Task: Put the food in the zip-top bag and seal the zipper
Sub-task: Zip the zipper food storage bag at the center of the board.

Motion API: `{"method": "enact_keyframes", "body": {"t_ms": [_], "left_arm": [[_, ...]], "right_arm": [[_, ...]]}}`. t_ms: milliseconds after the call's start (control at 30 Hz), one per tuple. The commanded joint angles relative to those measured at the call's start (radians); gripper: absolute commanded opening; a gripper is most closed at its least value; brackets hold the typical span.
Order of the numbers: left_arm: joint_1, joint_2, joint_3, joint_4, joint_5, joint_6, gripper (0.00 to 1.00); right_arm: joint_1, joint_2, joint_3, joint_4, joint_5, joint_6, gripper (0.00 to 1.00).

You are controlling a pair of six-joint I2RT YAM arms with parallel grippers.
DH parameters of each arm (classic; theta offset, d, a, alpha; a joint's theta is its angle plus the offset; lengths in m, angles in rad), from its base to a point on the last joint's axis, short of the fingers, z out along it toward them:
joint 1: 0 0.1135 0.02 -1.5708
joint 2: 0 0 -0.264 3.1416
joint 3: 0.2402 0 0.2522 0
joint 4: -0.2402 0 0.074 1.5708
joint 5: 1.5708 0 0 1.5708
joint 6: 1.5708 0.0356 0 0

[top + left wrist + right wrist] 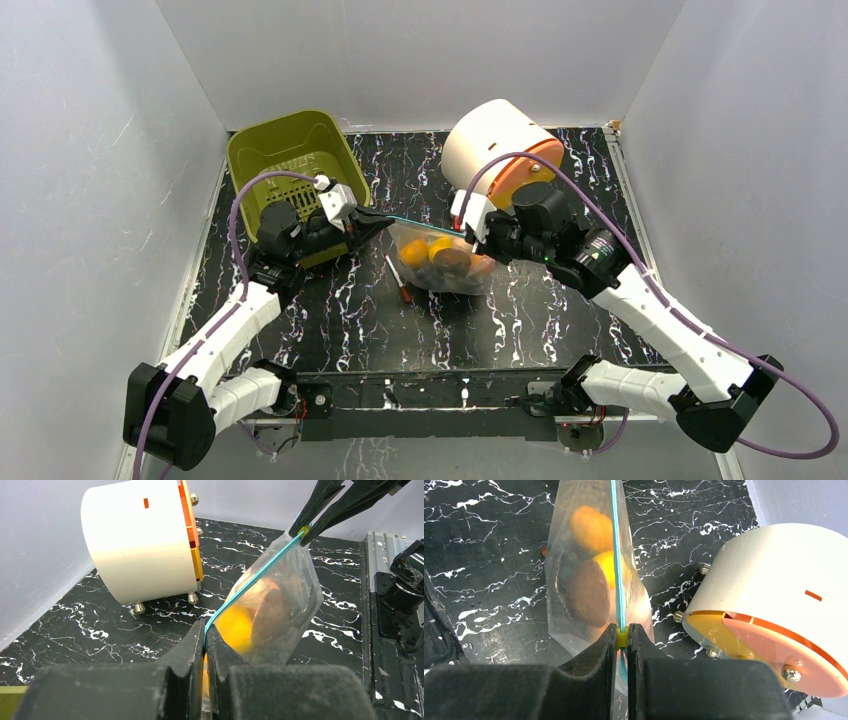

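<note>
Now the left fingers point(192, 645) are clamping an end of the teal-blue zipper strip point(254, 579) and the right fingers its yellow slider, holding the clear crinkly plastic bag point(300, 595), orange toy food point(237, 625) inside, taut beside the white cylindrical drum point(140, 545). Sealing looks underway; next, one pinch should slide along.

Mid-surface, the zip-top bag point(452, 272) is stretched between both arms, orange food point(415, 252) showing inside. The left gripper point(387, 222) pinches one end of the teal zipper point(428, 228), the right gripper point(469, 238) its yellow slider. A pen point(397, 279) lies just beside the bag; a green basket point(285, 155) sits at the far-left corner.
</note>
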Motion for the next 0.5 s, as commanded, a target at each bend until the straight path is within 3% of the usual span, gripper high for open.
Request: {"method": "enact_keyframes", "body": {"t_ms": [0,467], "left_arm": [[0.041,-0.022,0.035,0.039,-0.083,0.010,0.00],[0.044,-0.006,0.030,0.048,-0.088,-0.005,0.00]], "right_arm": [[-0.024,-0.050,0.042,-0.088,0.103,-0.014,0.00],[-0.024,-0.101,0.056,-0.231,0.178,-0.028,0.00]]}}
